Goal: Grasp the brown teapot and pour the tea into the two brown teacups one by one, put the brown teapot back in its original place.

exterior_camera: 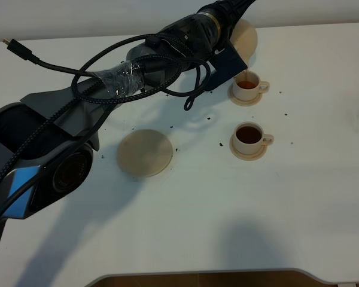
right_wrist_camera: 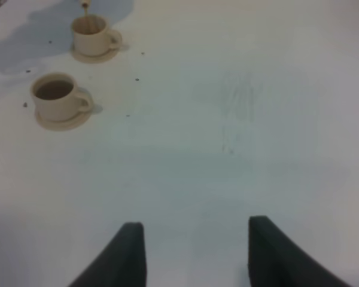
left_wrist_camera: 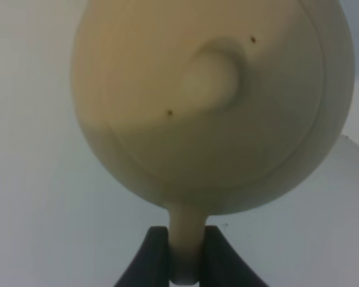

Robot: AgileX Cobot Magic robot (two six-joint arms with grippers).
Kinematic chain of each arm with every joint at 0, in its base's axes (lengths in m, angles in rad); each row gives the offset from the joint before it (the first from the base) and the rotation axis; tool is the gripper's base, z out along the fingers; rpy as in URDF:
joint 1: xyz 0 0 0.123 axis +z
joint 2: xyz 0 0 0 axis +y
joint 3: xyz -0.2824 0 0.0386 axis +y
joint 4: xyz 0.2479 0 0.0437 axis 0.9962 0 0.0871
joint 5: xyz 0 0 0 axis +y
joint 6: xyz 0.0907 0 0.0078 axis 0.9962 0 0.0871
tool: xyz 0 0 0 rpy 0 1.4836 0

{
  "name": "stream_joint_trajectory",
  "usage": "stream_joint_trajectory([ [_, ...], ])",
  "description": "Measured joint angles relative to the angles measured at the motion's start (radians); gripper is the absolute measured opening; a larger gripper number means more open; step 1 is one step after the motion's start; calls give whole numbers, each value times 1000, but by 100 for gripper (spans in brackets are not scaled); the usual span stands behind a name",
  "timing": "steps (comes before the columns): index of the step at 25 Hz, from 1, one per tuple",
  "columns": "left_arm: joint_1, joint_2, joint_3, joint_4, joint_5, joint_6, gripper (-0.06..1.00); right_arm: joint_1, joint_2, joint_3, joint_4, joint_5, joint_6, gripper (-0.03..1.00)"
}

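The brown teapot (exterior_camera: 246, 34) hangs tilted above the far teacup (exterior_camera: 249, 86), and a thin stream of tea (right_wrist_camera: 84, 5) falls into that cup (right_wrist_camera: 93, 33). My left gripper (left_wrist_camera: 187, 242) is shut on the teapot's straight handle, and the pot's lidded body (left_wrist_camera: 215, 101) fills the left wrist view. The near teacup (exterior_camera: 249, 136) stands on its small saucer, full of dark tea, and is also in the right wrist view (right_wrist_camera: 57, 95). The large flat saucer (exterior_camera: 145, 153) lies bare at mid-table. My right gripper (right_wrist_camera: 194, 251) is open over bare table, well away from the cups.
My left arm (exterior_camera: 137, 72) with looped cables stretches diagonally from the lower left to the upper right. Small dark specks are scattered around the cups and the large saucer. The table's front edge (exterior_camera: 203, 272) runs along the bottom.
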Motion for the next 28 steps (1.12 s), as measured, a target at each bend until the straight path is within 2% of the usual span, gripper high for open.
stream_joint_trajectory([
  [8, 0, 0, 0, 6, -23, 71, 11, 0, 0, 0, 0, 0, 0, 42],
  [28, 0, 0, 0, 6, -51, 121, 11, 0, 0, 0, 0, 0, 0, 42],
])
